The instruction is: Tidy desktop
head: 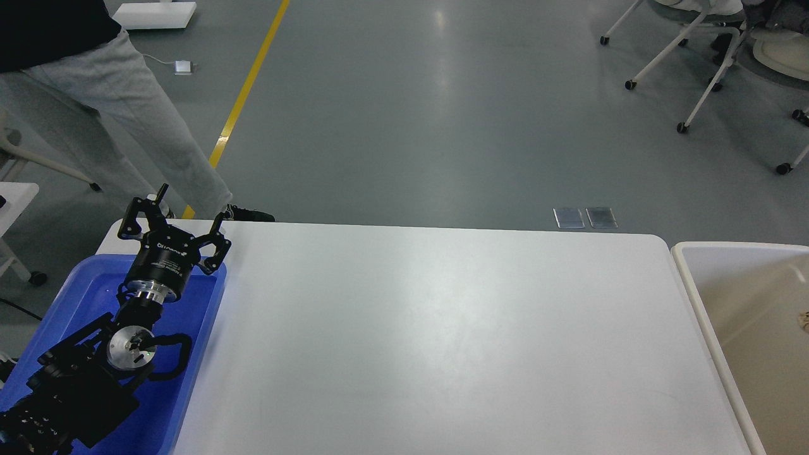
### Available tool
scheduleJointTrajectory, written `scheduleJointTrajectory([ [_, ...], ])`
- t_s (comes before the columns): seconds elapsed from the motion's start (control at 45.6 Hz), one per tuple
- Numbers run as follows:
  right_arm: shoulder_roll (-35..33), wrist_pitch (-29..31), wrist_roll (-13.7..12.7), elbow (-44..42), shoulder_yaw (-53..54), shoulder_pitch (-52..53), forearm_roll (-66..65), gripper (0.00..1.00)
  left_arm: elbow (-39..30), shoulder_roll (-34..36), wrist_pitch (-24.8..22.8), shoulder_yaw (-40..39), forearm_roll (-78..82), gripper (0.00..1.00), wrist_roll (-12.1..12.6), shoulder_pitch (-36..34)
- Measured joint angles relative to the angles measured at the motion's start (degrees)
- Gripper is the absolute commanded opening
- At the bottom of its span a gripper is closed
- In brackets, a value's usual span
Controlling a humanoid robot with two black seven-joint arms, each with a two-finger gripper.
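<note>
The white desktop [442,328] fills the middle of the head view and its surface is bare. My left gripper [179,212] is open and empty. It hangs over the far end of the blue tray [193,309] at the desktop's left side, near the back left corner. My right gripper is out of view.
A cream-white bin [694,284] stands against the desktop's right edge, with a small tan bit [804,318] inside it at the frame's edge. A person in grey trousers [126,107] stands behind the back left corner. Wheeled chairs [701,63] stand on the floor at the far right.
</note>
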Motion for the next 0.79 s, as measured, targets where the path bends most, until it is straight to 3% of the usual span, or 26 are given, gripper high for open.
scheduleJointTrajectory([
  [0.373,5.51,-2.11,0.09,-6.68,0.91,0.1,0.49,0.0,0.0,-0.01,0.03,0.0,0.01,1.0,0.0,0.0],
  [0.483,5.96,-2.54,0.09,-7.25,0.78,0.11,0.53,0.29,0.0,-0.01,0.03,0.0,0.01,1.0,0.0,0.0],
  [0.592,6.19,-2.81,0.09,-7.59,0.5,0.11,0.53,0.75,0.0,-0.01,0.03,0.0,0.01,1.0,0.0,0.0],
  [0.702,6.28,-3.42,0.12,-7.85,0.15,0.18,0.4,0.98,0.0,-0.01,0.03,0.0,0.01,1.0,0.0,0.0],
  [0.79,6.33,-4.03,0.12,-7.96,-0.13,0.25,0.35,0.98,0.0,-0.01,0.03,0.0,0.01,1.0,0.0,-0.01],
])
